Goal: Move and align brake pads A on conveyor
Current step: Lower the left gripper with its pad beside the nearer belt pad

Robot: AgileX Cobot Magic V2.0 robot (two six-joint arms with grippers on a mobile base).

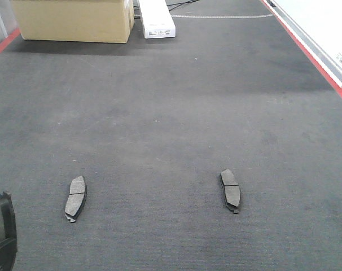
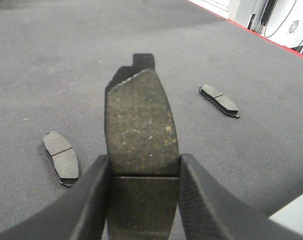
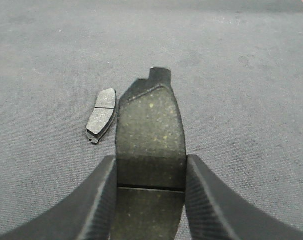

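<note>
Even, diffuse overhead light is seen on the conveyor [image 1: 171, 113], with faint shadows cast under the lying pads [image 1: 76, 198], a blown-out white area at the front view's top right, and the held pads [image 2: 140, 130] [image 3: 150, 135] rendered dark, grainy and slightly soft in both wrist views.

Both held pads' [image 2: 140, 125] near ends cut off

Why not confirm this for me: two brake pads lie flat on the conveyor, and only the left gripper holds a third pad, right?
Not quite: both grippers hold a pad. The right wrist view shows the right gripper shut on a brake pad, just as the left gripper grips another pad. Two pads do lie on the conveyor.
</note>
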